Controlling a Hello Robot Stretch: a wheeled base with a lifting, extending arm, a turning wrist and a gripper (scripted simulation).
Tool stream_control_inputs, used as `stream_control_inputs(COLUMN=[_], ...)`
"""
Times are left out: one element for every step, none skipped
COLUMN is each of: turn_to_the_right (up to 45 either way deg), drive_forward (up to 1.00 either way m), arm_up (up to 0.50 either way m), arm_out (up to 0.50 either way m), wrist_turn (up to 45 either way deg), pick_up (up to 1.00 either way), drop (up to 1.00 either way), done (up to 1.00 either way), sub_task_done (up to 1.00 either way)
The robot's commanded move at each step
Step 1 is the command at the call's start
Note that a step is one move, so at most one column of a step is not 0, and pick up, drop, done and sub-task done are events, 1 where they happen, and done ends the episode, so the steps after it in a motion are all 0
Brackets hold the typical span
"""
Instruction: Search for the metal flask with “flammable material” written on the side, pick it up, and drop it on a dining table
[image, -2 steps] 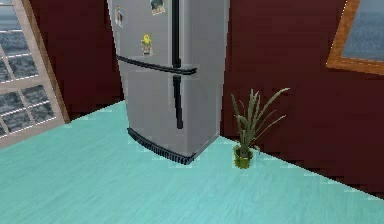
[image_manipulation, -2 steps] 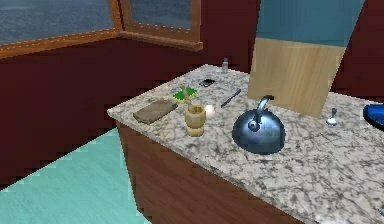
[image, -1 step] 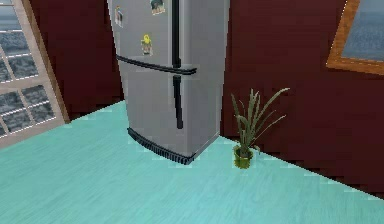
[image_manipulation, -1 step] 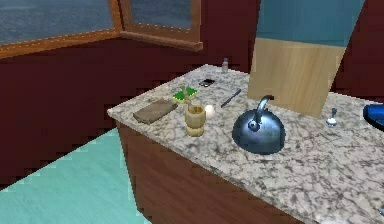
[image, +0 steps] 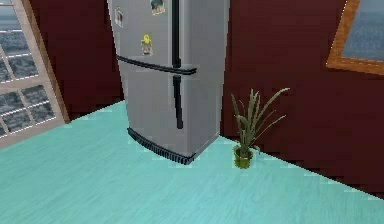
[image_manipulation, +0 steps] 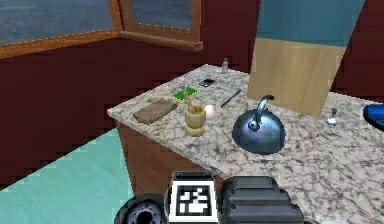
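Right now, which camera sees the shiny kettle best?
The arm side view: the grey kettle stands whole on the stone counter, its handle arching over the top. The forward view faces another way, toward a fridge and a potted plant on the floor.
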Motion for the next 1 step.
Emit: stream_control_inputs(turn_to_the_right=[0.0], drive_forward=[0.00], arm_up=[0.00], arm_out=[0.48], wrist_turn=[0.0], pick_up=[0.00], drop=[0.00], done=[0.00], sub_task_done=[0.00])
